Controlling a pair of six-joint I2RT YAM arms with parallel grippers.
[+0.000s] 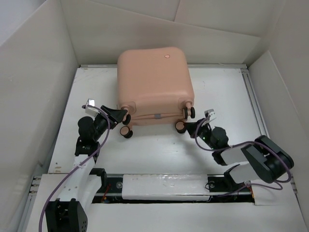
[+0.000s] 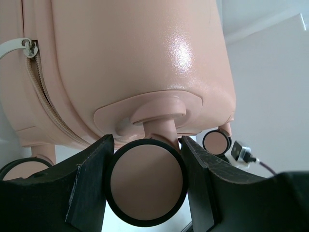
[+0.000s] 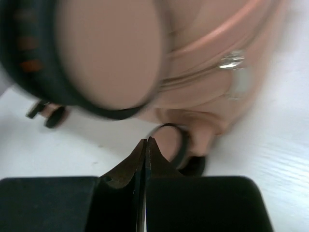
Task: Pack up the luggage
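The luggage [image 1: 154, 79] is a peach-pink hard-shell case lying closed at the back middle of the table, its caster wheels toward me. My left gripper [image 1: 121, 116] is shut on the near-left caster wheel [image 2: 146, 182], with a black finger [image 2: 91, 179] pressed against each side of it. My right gripper [image 1: 187, 126] sits just short of the right-hand wheels and is shut with nothing in it; its tips [image 3: 146, 141] meet in a point. One right-hand wheel [image 3: 106, 53] looms blurred above those tips and another wheel [image 3: 173, 145] stands just beyond them.
White walls [image 1: 34, 96] box in the table on the left, back and right. A metal rail [image 1: 255, 104] runs along the right edge. The luggage's zipper [image 2: 41, 94] is closed, with a white pull tab [image 2: 10, 47] at its end.
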